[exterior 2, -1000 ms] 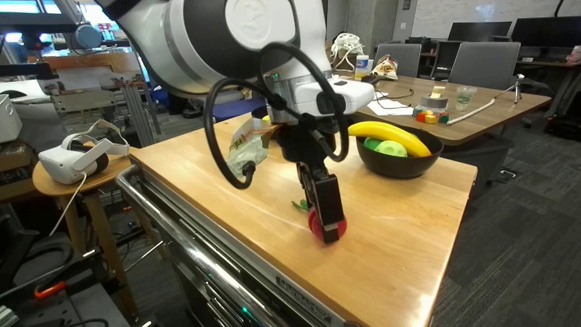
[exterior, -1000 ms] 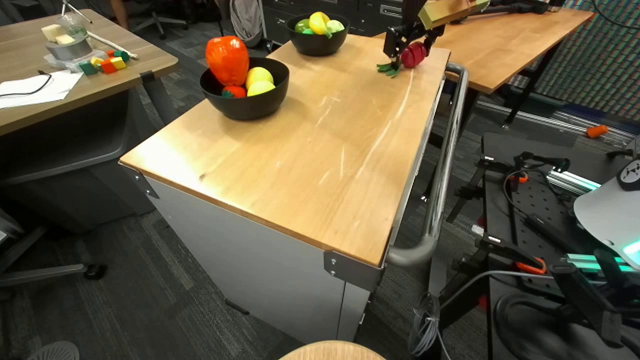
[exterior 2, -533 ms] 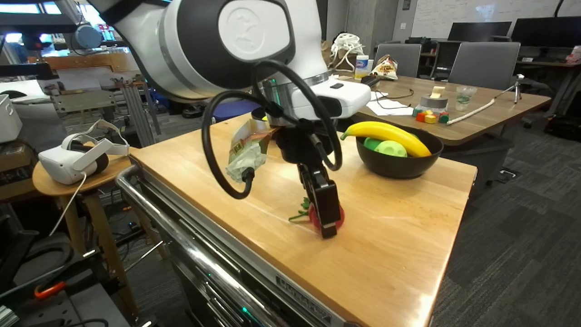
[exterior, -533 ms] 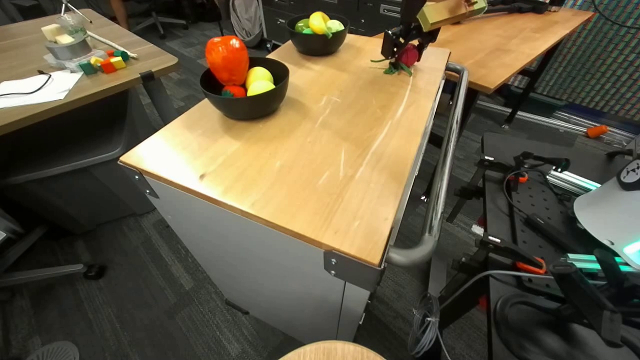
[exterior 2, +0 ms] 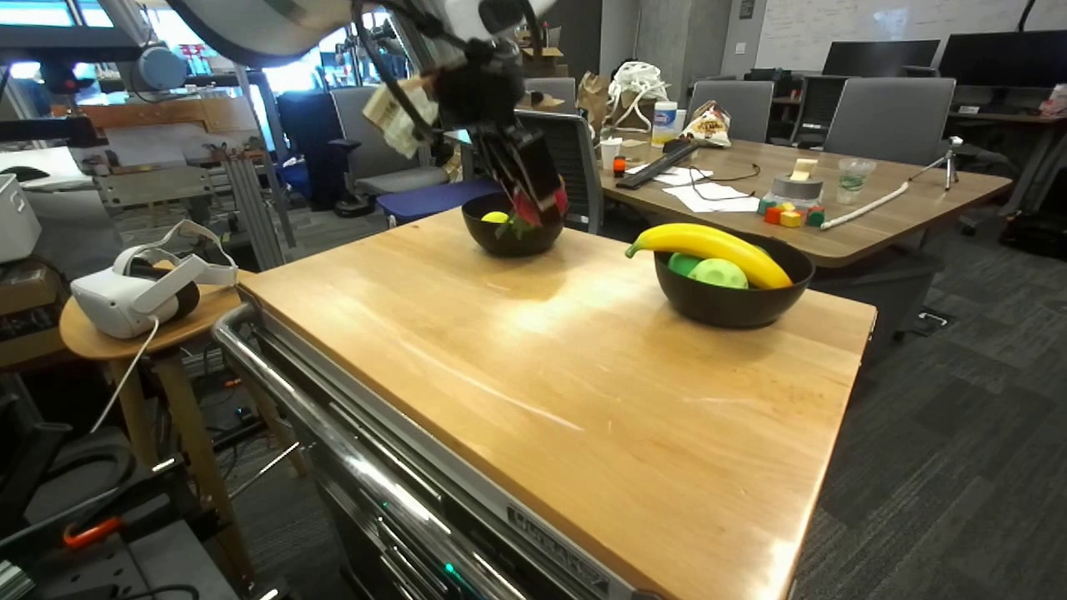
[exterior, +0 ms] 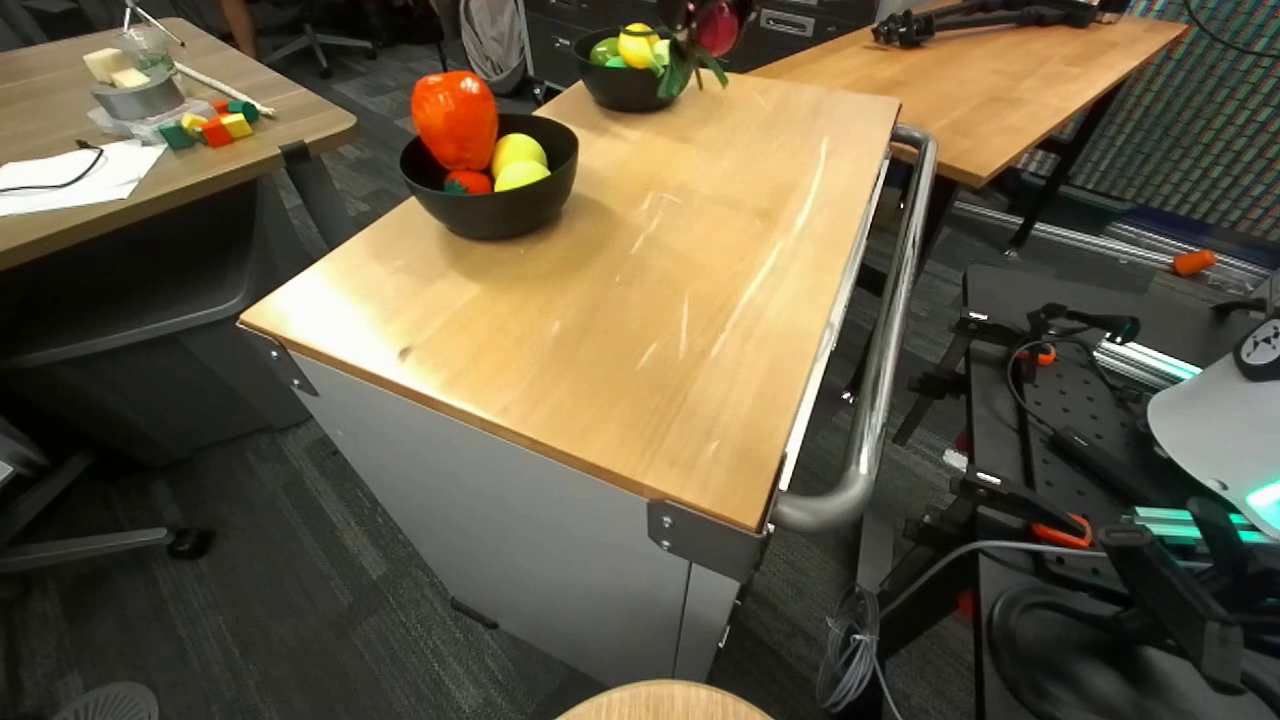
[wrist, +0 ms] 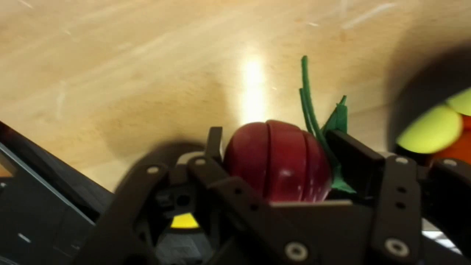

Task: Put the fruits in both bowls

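The red round fruit (wrist: 283,162) with green leaves is off the tabletop, and my gripper (wrist: 276,141) is shut on it, one finger on each side. In an exterior view this fruit (exterior 2: 527,208) appears beside the far black bowl, its leaves overlapping it. One bowl (exterior 2: 733,307) holds the banana (exterior 2: 708,244), lying across its rim, above green pieces (exterior 2: 718,272). Inside the other bowl (exterior: 500,215) are a big orange-red piece (exterior: 455,120), two yellow-green balls (exterior: 518,152) and a small red piece (exterior: 467,184). Most of my gripper is cut off at the top of that view.
Both bowls stand on the wooden cart top (exterior 2: 450,350). A metal handle rail (exterior 2: 350,433) runs along one side. A neighbouring table carries coloured blocks (exterior 2: 783,215), and a stool with a white headset (exterior 2: 158,300) is near a cart corner.
My jaws have closed on the red fruit, which has left the tabletop. Arm and fruit have moved up and across, from the handle side to the space between the bowls.
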Available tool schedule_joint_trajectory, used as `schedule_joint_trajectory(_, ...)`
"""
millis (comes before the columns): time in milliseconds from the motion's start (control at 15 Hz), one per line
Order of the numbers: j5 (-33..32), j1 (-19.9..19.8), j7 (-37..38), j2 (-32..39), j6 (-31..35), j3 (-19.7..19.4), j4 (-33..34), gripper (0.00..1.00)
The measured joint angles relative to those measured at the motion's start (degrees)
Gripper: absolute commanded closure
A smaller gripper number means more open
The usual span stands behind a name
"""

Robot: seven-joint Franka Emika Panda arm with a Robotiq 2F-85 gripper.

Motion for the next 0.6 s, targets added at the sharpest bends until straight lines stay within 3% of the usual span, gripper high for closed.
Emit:
schedule_joint_trajectory(333,0.26,4.72,-0.27,2.96,2.25,8.38,9.44,0.55)
schedule_joint_trajectory(600,3.14,6.45,-1.44,13.44,3.25,10.02,18.84,0.55)
